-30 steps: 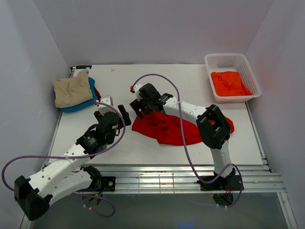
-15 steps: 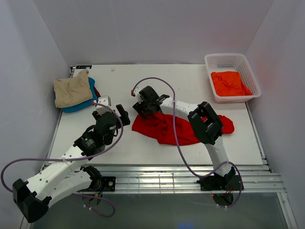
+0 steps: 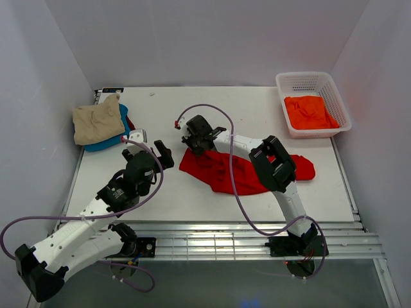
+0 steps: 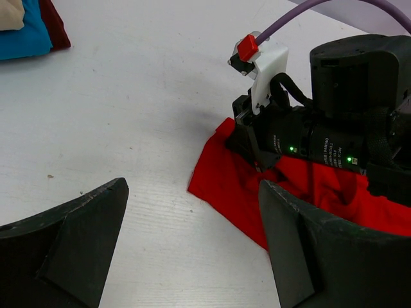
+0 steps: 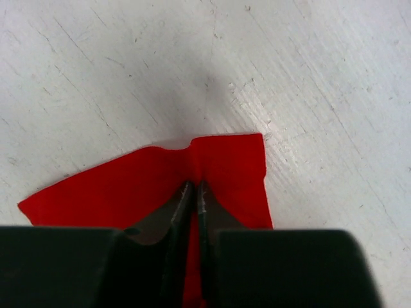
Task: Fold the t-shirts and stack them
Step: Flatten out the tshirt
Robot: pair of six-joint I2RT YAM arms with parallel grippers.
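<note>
1. Bright red short-sleeved cloth t-shirt (image 3: 221, 173): lies rumpled at the middle of the white bench (image 3: 257, 109), partly under the right arm.
2. Right pincer (image 5: 194, 187): clamped narrow on the red shirt's far-left corner, low against the bench.
3. Left pincer (image 4: 192, 185): jaws wide, holding nothing, near that same corner.
4. Stack, far left: tan t-shirt (image 3: 96, 122) on top, teal blue t-shirt (image 3: 103, 145) beneath, dark red t-shirt (image 3: 130, 124) showing at the edge.
5. Orange t-shirt (image 3: 309, 112): inside the white plastic lattice basket (image 3: 313, 75), far right.

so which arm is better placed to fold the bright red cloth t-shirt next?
Right: the right gripper is shut on the bright red cloth t-shirt's corner; the left gripper hangs open nearby, empty.
</note>
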